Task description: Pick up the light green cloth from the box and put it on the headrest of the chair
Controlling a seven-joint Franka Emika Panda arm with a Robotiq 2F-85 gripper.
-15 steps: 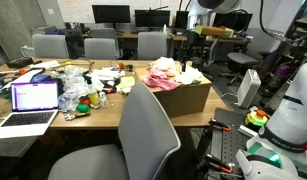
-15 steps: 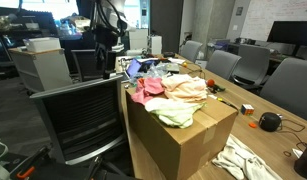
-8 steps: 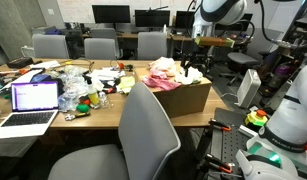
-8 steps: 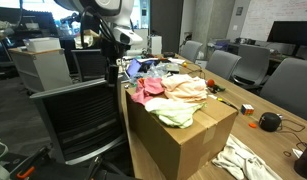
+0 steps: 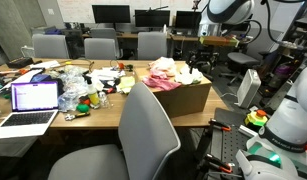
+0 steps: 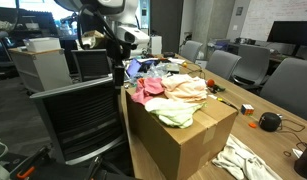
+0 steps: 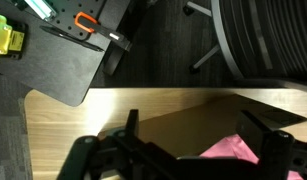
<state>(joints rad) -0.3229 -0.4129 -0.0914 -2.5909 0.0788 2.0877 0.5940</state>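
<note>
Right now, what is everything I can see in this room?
box: one, brown, on table
green cloth: one, light green, on box
pink cloth: one, pink, on box
cream cloth: one, cream, on box
laptop: one, silver, open on table
mesh chair: one, black, beside box
grey chairs: at least four, grey, around table
table: one, wooden, cluttered
gripper: one, black, open, over box edge

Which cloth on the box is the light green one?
Find the cardboard box at the end of the wooden table. In an exterior view, the cloth lies at the pile's near edge. It is pale green; its neighbours are pink and cream.
</note>
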